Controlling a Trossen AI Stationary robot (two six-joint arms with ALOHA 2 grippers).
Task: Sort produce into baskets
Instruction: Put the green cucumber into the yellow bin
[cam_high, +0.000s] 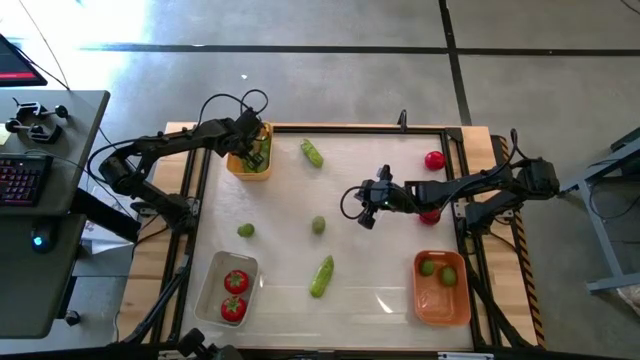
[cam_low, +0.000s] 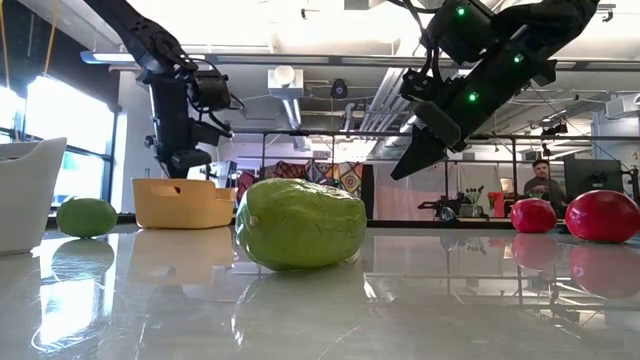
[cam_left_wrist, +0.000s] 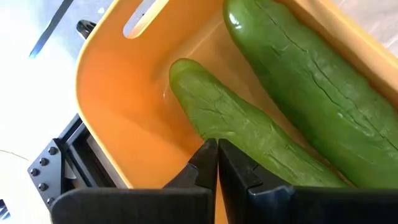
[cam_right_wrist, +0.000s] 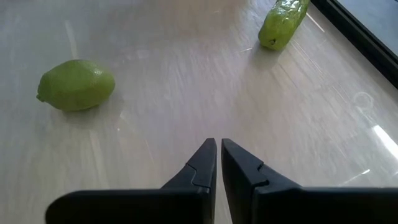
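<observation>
- The left end effector (cam_high: 256, 150) hangs over the yellow basket (cam_high: 238, 164) at the table's far left corner, fingers pressed together and holding nothing; two cucumbers (cam_left_wrist: 249, 124) lie in the basket just below the fingertips.
- A lime (cam_high: 318, 225) sits mid-table, just ahead of the right end effector (cam_high: 366, 214), which is the nearer one.
- That right end effector hovers above the table (cam_high: 380, 260), closed and empty; judging by this, it must open before descending on the lime.

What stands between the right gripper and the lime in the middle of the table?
Nothing visible. The right gripper hangs shut above the table, and only bare tabletop lies between it and the lime. The cucumber lies off to one side, outside that path.
</observation>
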